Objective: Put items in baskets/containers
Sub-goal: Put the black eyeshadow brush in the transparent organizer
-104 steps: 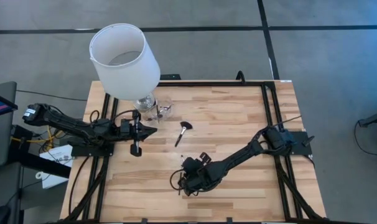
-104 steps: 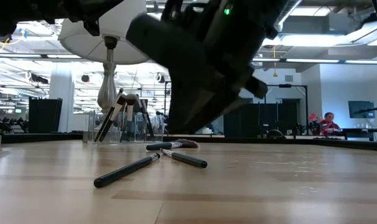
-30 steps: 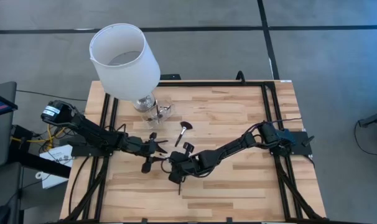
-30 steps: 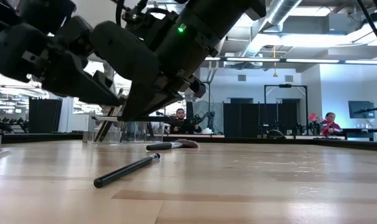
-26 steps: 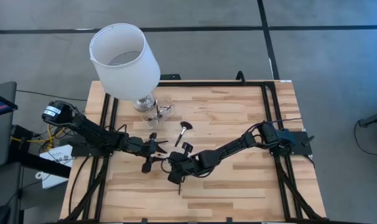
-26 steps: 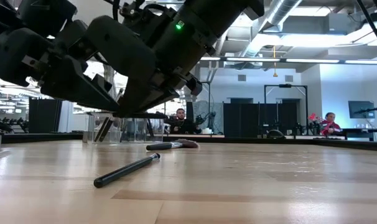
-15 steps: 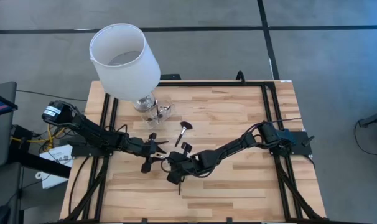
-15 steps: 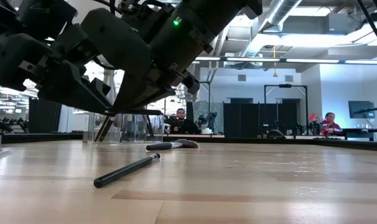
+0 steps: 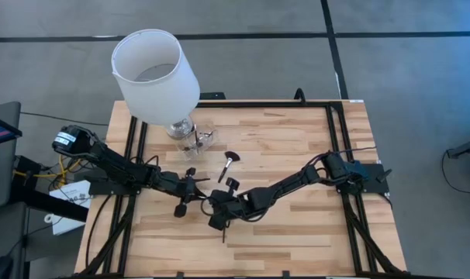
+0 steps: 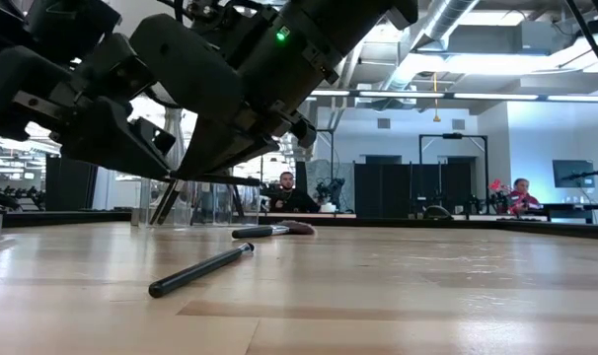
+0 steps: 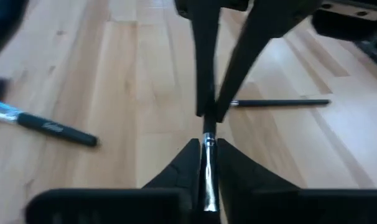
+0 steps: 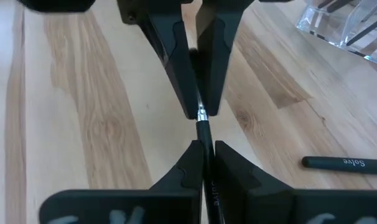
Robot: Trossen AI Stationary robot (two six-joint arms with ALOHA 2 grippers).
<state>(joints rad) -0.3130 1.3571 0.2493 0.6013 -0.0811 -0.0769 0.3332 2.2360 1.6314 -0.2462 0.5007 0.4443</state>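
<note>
Mid-handoff above the surface: both the left gripper (image 9: pixel 198 187) and right gripper (image 9: pixel 212 202) are clamped on one makeup brush (image 11: pixel 208 168), so right should probably release next.

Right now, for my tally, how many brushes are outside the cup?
3: held brush between left gripper and right gripper; fan brush mid-table; thin brush by right gripper. Others may be hidden.
</note>
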